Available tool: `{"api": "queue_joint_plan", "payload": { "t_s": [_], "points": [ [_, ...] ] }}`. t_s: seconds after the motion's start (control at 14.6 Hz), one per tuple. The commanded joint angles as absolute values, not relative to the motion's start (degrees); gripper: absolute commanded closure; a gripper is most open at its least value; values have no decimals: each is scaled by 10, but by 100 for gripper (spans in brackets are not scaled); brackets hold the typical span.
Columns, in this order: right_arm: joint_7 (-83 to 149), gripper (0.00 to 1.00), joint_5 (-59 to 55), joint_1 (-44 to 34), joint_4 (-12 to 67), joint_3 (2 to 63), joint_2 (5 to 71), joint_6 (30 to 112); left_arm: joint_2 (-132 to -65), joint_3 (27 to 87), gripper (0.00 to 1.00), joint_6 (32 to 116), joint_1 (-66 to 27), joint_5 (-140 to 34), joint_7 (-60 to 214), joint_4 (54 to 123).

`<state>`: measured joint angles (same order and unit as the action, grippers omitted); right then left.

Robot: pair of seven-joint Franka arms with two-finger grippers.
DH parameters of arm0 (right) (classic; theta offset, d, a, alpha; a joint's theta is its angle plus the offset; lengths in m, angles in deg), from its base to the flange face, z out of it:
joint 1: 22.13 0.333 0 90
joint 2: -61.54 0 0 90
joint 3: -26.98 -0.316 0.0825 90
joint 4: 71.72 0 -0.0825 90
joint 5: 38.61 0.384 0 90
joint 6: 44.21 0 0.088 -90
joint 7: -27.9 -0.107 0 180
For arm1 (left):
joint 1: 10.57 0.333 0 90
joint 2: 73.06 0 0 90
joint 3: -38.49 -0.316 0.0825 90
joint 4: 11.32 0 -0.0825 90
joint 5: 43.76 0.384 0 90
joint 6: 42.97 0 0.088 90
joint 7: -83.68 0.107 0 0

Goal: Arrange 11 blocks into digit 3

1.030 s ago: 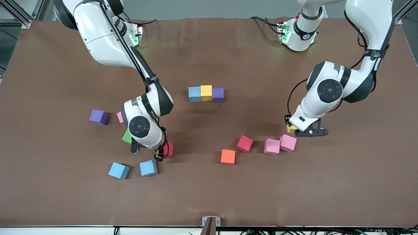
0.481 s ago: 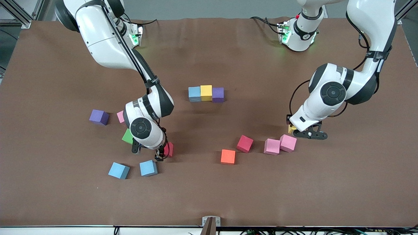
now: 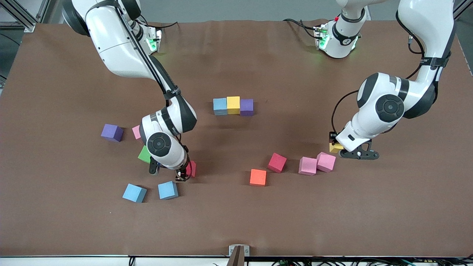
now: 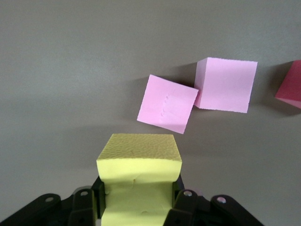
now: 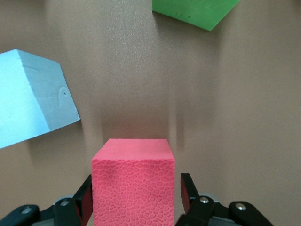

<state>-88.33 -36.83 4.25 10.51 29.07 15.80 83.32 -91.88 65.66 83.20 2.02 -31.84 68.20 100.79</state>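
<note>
The blocks are small matte foam cubes of one size. Three of them, light blue, yellow [image 3: 233, 104] and purple, touch in a short row [image 3: 233, 106] near the middle of the table [image 3: 236, 221]; that row is all there is of the digit 3.

The left gripper [image 3: 337, 147] is clamped on a yellow block [image 4: 139, 169], whose sides bulge slightly between the fingers [image 4: 184, 200]. It is well above the table, close to two pink blocks [image 3: 317, 163] that touch at a corner. A red block [image 3: 277, 162] and an orange block [image 3: 258, 177] lie beside those, toward the right arm's end.

The right gripper [image 3: 183, 172] is down at the table with a finger on each side of a second red block [image 5: 133, 181]. The pads look close against its sides, though a firm grip cannot be judged from here. A green block [image 5: 194, 11] lies close by, mostly hidden by the right wrist in the front view, and a pink one [image 3: 136, 132] peeps out farther from the camera. Two light blue blocks [image 3: 150, 191] lie nearer the camera, one of them close beside the right gripper. A purple block [image 3: 112, 132] sits alone toward the right arm's end.

The table is covered in plain brown matting, faintly rippled along its edges. Cables and green lights show at both arm bases.
</note>
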Motion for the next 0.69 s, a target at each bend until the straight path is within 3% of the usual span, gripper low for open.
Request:
{"api": "queue_joint_plan", "payload": {
  "t_s": [0.0, 0.14, 0.34, 0.62],
  "points": [
    [-883, 42, -377, 41, 96, 288, 151, 835, -908, 667, 69, 822, 28, -332, 700, 1006],
    [-876, 57, -378, 41, 96, 288, 153, 834, -904, 667, 68, 822, 31, -349, 708, 1006],
    [-828, 69, -380, 43, 99, 286, 159, 827, -902, 665, 68, 823, 37, -364, 723, 1006],
    [-834, 72, -376, 46, 141, 286, 200, 820, -903, 664, 68, 823, 40, -364, 726, 1005]
  ]
}}
